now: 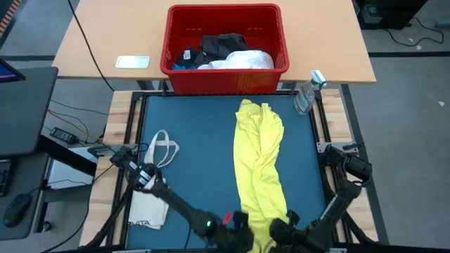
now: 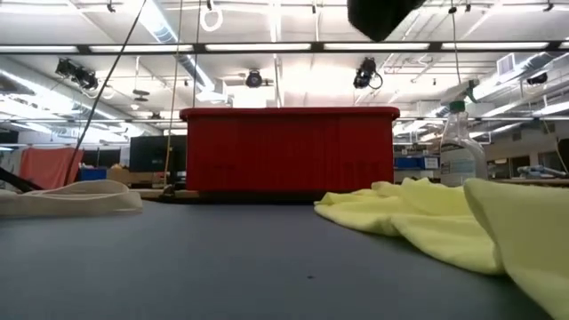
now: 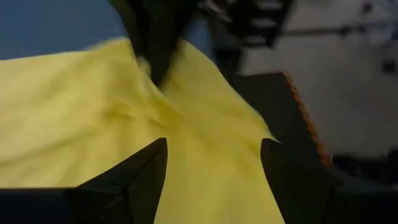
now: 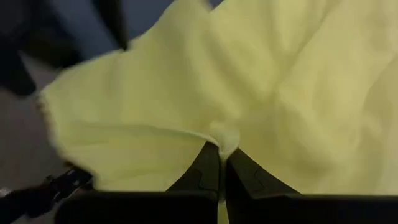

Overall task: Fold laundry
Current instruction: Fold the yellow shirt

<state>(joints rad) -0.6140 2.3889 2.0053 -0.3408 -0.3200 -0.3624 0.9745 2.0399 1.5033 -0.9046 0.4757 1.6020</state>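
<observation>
Where garments fill it, red bin.

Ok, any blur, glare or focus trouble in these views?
High view: evenly lit and sharp. Low view: ceiling lights glare bright; the near yellow garment is soft. Left wrist view: blurred across the garment and the open left hand. Right wrist view: soft, the right hand shut on the yellow cloth.
</observation>
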